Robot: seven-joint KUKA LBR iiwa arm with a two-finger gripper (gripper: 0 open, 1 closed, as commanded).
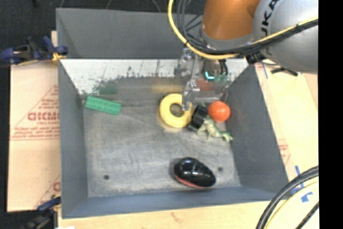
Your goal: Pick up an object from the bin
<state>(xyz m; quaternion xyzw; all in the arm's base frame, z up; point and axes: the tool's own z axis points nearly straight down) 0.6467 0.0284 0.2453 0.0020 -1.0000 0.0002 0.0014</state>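
Camera view, looking down into the grey bin (69,131): the hand (202,98) hangs low near the back wall, among a tight cluster. A yellow ring (172,112) is just to its left and an orange ball (219,111) just to its right. A small black piece (199,115) lies below it, with a green toy figure (216,131) beside that. I cannot tell whether the hand is released or clenched, and nothing shows as gripped. To do this well, I'd say it should settle on one thing, come straight down centred on it, and avoid nudging the ball, which would likely roll. A black computer mouse (193,173) and a green block (102,105) lie well apart.
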